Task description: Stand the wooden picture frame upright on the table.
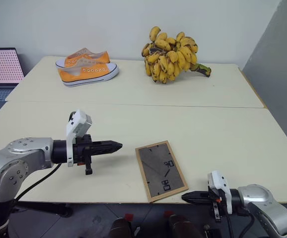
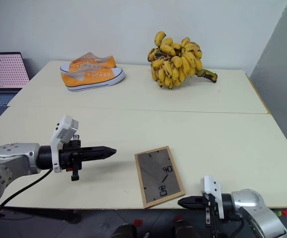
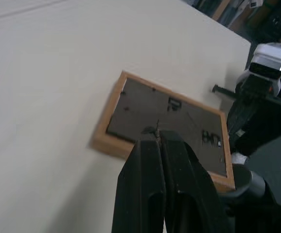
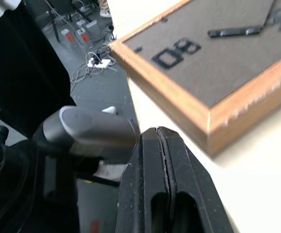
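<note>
1. Risk sits at the near edge first: the wooden picture frame (image 1: 161, 170) lies flat, back panel up, with its near corner at or just past the rim of the table (image 1: 223, 134). I judge that a push toward the robot could tip it off onto the floor.
2. Right gripper (image 1: 189, 197) hangs at that same rim, just beside the frame's near corner, fingers pressed together and holding nothing. It points leftward and close to level, so a lift from there could pry the frame rather than raise it cleanly.
3. Left gripper (image 1: 114, 146) hovers over the table, fingers closed and empty, aimed at the frame's left side from a short way off.
4. Further back, orange shoes (image 1: 87, 67) and bananas (image 1: 171, 53) stand well apart from the work.
</note>
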Controlling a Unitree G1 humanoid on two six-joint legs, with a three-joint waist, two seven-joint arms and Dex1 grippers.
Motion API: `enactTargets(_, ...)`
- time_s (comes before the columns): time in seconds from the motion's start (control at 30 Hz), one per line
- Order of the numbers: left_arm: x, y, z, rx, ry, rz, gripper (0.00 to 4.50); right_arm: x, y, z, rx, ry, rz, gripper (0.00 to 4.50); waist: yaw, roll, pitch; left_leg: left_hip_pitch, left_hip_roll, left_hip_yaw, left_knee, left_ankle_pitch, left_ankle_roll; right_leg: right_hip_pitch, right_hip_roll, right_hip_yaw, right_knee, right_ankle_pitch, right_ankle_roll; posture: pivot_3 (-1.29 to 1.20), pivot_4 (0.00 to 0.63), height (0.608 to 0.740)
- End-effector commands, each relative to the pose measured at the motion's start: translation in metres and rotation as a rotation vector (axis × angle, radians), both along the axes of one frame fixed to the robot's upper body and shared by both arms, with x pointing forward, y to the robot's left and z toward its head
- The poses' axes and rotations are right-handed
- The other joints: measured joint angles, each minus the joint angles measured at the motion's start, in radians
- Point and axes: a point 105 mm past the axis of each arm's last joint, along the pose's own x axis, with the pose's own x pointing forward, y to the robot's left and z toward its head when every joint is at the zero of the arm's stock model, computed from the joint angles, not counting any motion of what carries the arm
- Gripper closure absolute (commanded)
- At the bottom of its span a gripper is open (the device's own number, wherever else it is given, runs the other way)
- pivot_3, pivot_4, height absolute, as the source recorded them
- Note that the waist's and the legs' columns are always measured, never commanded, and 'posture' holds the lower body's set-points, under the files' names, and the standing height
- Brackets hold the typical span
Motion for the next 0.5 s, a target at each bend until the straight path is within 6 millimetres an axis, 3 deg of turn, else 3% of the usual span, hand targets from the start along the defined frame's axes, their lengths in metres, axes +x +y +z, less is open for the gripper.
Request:
enactTargets(0.03,-0.015,0.002,0.000,0.067,-0.029,-0.052,4.49,0.008,0.013,0.006,0.029,-0.022,-0.001,4.50,0.000,0.001,0.001,0.000,0.000,0.000,0.000,0.000,0.000,0.000,0.000,0.000,0.000,0.000,0.000,0.00,0.150,0.740)
enactTargets(0.5,-0.008,0.007,0.009,0.070,-0.066,-0.040,4.49,0.023,0.054,0.017,0.115,-0.008,0.007,4.50,0.001,0.002,0.002,0.000,0.000,0.001,-0.001,0.000,0.000,-0.002,0.000,0.000,0.000,0.000,-0.001,0.00,0.150,0.740)
